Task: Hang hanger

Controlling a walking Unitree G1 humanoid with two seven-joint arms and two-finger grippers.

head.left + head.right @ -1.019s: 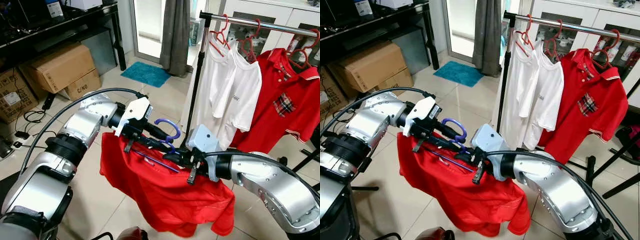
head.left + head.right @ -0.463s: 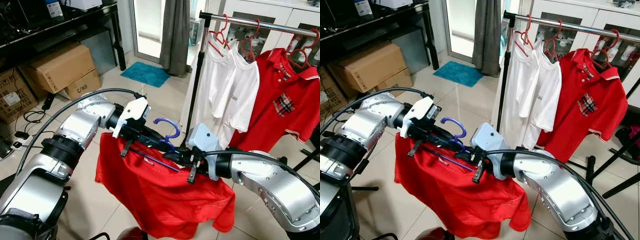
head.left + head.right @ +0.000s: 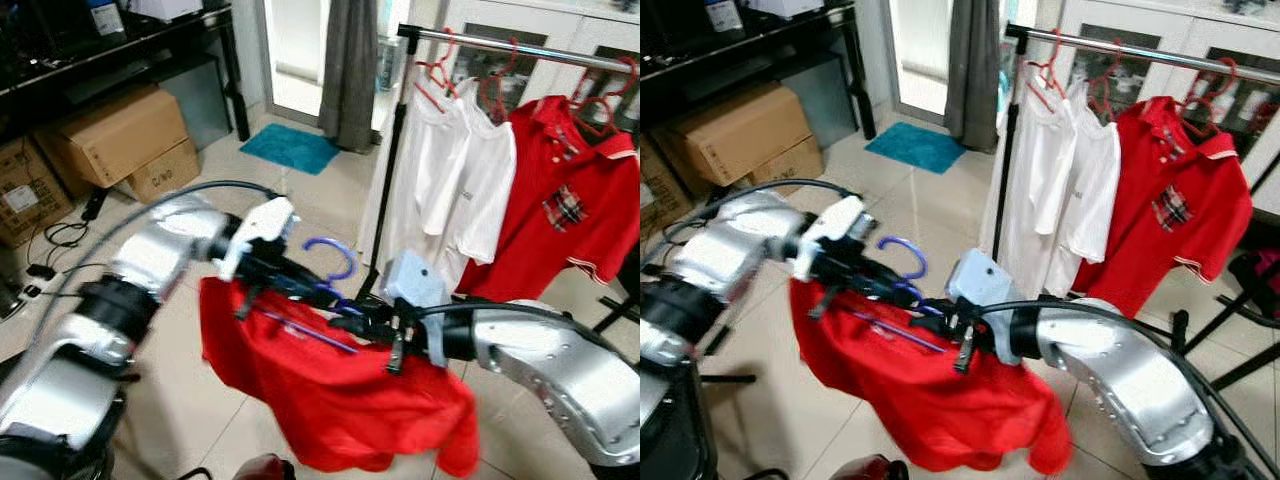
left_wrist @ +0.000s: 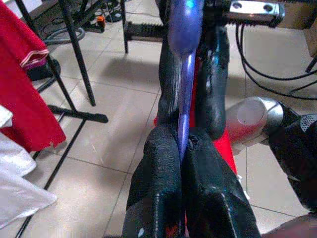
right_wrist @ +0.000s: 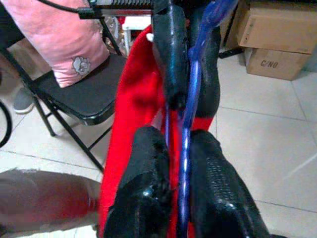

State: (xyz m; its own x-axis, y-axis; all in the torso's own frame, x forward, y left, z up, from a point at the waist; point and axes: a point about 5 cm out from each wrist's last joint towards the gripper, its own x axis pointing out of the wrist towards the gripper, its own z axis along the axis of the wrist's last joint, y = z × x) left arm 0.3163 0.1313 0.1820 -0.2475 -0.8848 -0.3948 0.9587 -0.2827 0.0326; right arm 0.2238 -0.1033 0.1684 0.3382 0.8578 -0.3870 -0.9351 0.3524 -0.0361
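Since a second ago little has changed in the hold, though the head views have gone soft with motion and the load sits a touch nearer the rail. Only the left claw is clamped on the purple hanger [image 3: 330, 268]: the left claw [image 3: 300, 283] grips just below the hook, the right claw [image 3: 362, 323] stands open around the bar further along. A red shirt [image 3: 330, 390] drapes from the hanger, its long axis running between the two claws. From the claws the rail [image 3: 1120, 47] lies up and ahead to the right, well apart, already carrying white shirts [image 3: 1060, 190] and a red polo [image 3: 1180, 215]. The hook tip faces left, and the shirt covers the hanger's far end.
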